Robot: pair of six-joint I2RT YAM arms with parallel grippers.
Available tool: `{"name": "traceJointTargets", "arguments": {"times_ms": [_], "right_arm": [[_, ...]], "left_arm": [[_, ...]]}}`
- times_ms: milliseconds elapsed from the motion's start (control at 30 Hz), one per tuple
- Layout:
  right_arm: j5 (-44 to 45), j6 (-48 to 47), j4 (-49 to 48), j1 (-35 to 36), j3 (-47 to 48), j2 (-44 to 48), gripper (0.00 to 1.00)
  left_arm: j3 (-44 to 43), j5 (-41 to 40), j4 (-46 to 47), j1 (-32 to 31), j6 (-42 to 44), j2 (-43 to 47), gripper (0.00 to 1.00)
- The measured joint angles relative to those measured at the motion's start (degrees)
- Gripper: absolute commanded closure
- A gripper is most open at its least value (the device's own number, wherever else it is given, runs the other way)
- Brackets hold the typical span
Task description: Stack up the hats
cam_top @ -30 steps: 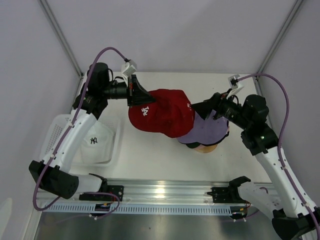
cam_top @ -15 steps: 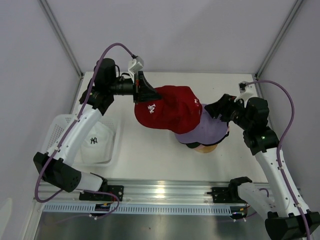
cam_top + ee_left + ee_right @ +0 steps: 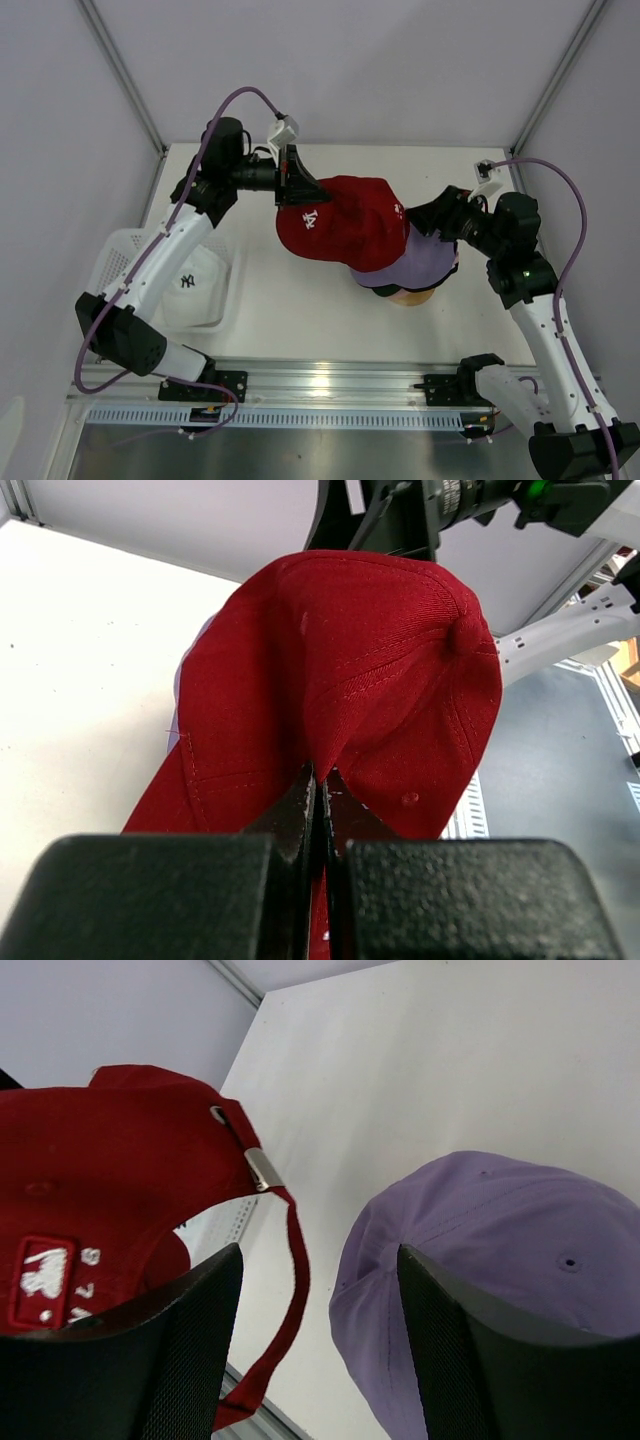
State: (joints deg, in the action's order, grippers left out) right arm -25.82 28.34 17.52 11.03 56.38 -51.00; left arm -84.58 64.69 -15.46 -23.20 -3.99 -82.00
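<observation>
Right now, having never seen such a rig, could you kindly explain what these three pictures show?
Two robot arms are bolted at the near edge of a white table. One picture looks down from above; the other two come from a camera on each wrist. The left gripper is shut on the red cap, holding it up. The right gripper is open beside that cap's back strap, over the lavender cap topping a small pile. A white cap lies in a basket on the left.

The stack (image 3: 425,262) sits on the table (image 3: 412,297). The raised cap (image 3: 345,225) hangs over the stack's left side, overlapping it. The basket (image 3: 112,250), well left of the stack, holds one cap (image 3: 190,287).
</observation>
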Motion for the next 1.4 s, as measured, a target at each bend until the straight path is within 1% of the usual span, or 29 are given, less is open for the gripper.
{"name": "traceJointTargets", "arguments": {"times_ms": [100,233,300,333,400,433,533,567,700,800,1000,1100,1233,1300,1400], "right_arm": [[-0.3,-0.5,1.9,0.0,1.1,0.4,0.34],[-1.3,-1.4,2.2,0.3,1.5,0.4,0.34],[-1.1,-1.8,2.6,1.1,1.5,-0.3,0.35],[-1.0,-2.1,2.8,1.6,1.5,-0.9,0.38],[-0.4,-2.9,3.7,2.7,1.5,-2.4,0.55],[-0.3,-3.3,4.0,3.1,1.5,-3.0,0.74],[0.3,-3.7,4.7,3.7,1.5,-4.3,0.97],[0.8,-3.8,4.8,3.8,1.6,-4.4,1.00],[3.6,-4.0,5.4,3.9,2.3,-4.4,1.00],[8.3,-4.1,7.1,3.8,3.8,-3.8,1.00],[19.5,-5.5,13.8,1.9,7.4,0.0,1.00],[24.8,-6.0,18.0,-0.4,8.4,2.2,1.00],[29.2,-5.8,23.7,-1.9,7.6,3.1,1.00],[31.5,-5.4,25.8,-2.2,5.7,4.2,1.00],[33.8,-4.7,28.0,-2.7,2.3,5.9,1.00]], "left_arm": [[0.0,0.0,0.2,0.0,0.0,-0.7,0.99],[-0.2,0.0,1.4,-0.3,-0.1,-0.9,0.99],[-0.5,0.1,1.7,-0.5,-0.1,-0.9,0.99],[-0.7,0.1,1.7,-0.6,-0.1,-0.9,0.99],[-1.2,0.3,2.2,-0.9,-0.1,-0.9,0.99],[-1.3,0.4,2.4,-0.9,-0.1,-0.9,0.99],[-1.6,0.5,3.1,-1.2,-0.1,-0.9,0.99],[-1.6,0.5,3.3,-1.3,-0.1,-0.9,0.99],[-1.8,0.5,3.8,-1.8,-0.3,-1.6,0.99],[-2.4,-0.4,3.8,-2.1,-0.5,-2.8,0.99],[-3.8,-6.4,3.4,-4.2,-0.5,-5.9,0.99],[-5.8,-9.8,2.3,-7.0,-0.3,-8.7,0.99],[-13.6,-14.3,-1.0,-10.0,0.7,-15.5,0.99],[-15.2,-16.7,-2.7,-11.5,1.4,-18.1,0.98],[-15.3,-19.6,-4.4,-13.3,1.5,-20.9,0.96]]}}
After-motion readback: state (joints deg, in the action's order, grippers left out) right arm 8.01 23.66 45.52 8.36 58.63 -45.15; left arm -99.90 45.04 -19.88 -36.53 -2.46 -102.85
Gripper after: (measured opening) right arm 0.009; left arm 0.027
